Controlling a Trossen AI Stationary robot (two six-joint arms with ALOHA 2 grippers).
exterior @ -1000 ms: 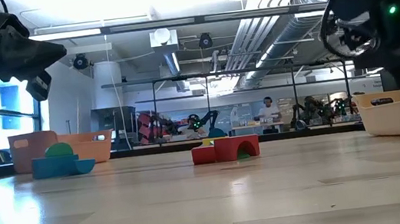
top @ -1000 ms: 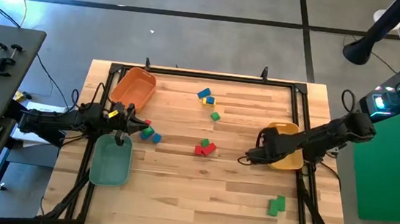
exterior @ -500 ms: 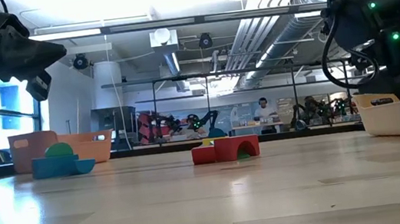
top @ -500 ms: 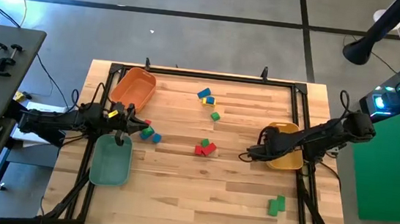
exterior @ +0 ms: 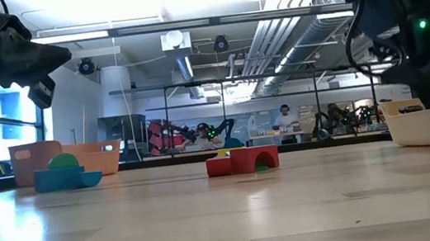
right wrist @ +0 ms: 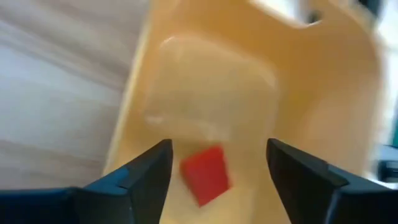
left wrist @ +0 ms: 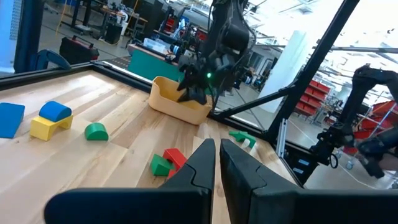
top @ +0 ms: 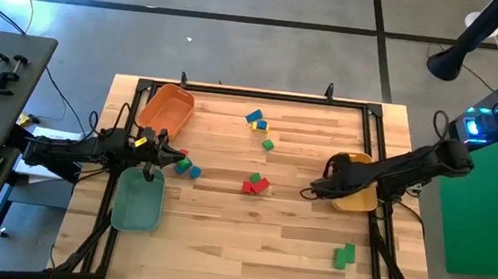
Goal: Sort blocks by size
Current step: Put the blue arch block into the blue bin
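My right gripper (top: 320, 187) hangs open over the near-left part of the yellow tray (top: 358, 202), pointing steeply down. In the right wrist view a red block (right wrist: 204, 174) shows inside the tray (right wrist: 249, 93) between the two fingers, clear of both. Other blocks lie on the table: blue and yellow ones (top: 257, 120), a green one (top: 268, 145), a red and green cluster (top: 255, 184), two green ones (top: 344, 255), and a few by my left gripper (top: 186, 165). My left gripper (left wrist: 217, 155) waits shut at the table's left, above the teal tray (top: 139, 200).
An orange tray (top: 167, 107) stands at the far left, the teal tray in front of it. A black frame rail (top: 253, 93) runs round the table top. Bare wood lies between the red and green cluster and the near edge.
My right arm has shifted a little toward the table's right edge, staying above the yellow tray. The left arm has kept still.
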